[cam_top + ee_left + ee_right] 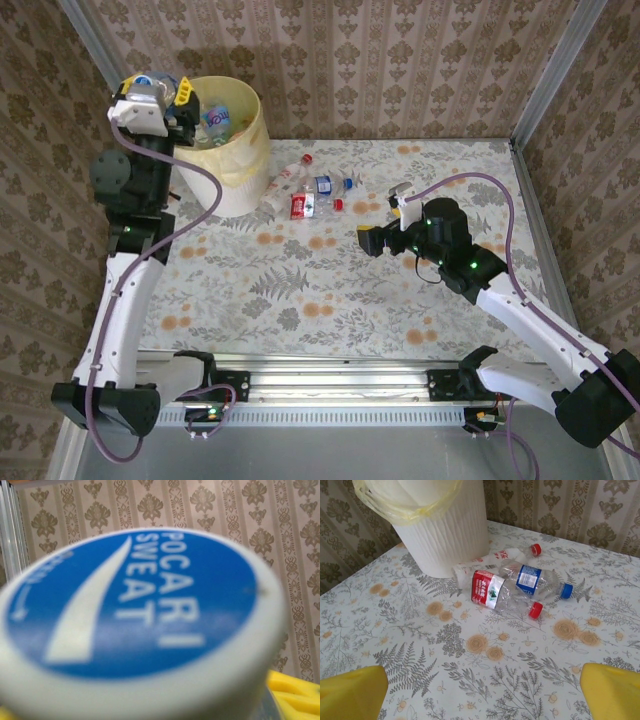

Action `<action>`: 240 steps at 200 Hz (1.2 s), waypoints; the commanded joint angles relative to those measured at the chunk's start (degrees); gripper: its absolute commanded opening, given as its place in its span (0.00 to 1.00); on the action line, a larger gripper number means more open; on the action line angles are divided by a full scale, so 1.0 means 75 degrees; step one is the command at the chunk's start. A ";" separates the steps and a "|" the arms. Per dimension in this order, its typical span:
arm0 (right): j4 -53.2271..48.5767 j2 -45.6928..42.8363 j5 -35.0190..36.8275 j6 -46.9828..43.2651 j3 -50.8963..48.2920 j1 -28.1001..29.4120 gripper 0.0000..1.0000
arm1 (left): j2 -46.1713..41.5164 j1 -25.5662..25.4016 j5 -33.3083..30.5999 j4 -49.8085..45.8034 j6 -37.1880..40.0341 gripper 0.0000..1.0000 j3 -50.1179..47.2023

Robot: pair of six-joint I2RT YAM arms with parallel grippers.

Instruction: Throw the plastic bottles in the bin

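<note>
Jaws of the left gripper [158, 90] pinch a bottle [140, 610] at the bin [245, 160]'s left rim; its mouth lies to their right. Right gripper [485, 695], spread, faces three bottles [520, 582] lying crosswise.

The bin [240, 150] stands on the worktop [300, 290] in the upper left of the overhead view, close to the back wall, with several binned bottles [216, 120] lying inside it. The left jaws hang over the bin's left rim, a held bottle [150, 85] between them. Just right of the bin's foot, three loose bottles [308, 195] lie on their sides in a cluster, the hindmost close against the bin. The right jaws sit right of that cluster, apart from it.
</note>
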 commanded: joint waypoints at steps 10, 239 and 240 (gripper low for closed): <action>-0.0074 -0.0176 0.0233 -0.0182 0.0065 -0.0001 1.00 | 0.0416 0.0085 0.0263 -0.0927 -0.0369 0.40 0.0882; -0.0362 0.1195 0.0332 0.0461 0.0544 -0.0194 1.00 | 0.1215 0.0665 0.2057 -0.5350 -0.1985 1.00 0.3896; -0.0366 0.1203 0.0312 0.0460 0.0557 -0.0197 1.00 | 0.1199 0.0665 0.2080 -0.5358 -0.1994 1.00 0.3883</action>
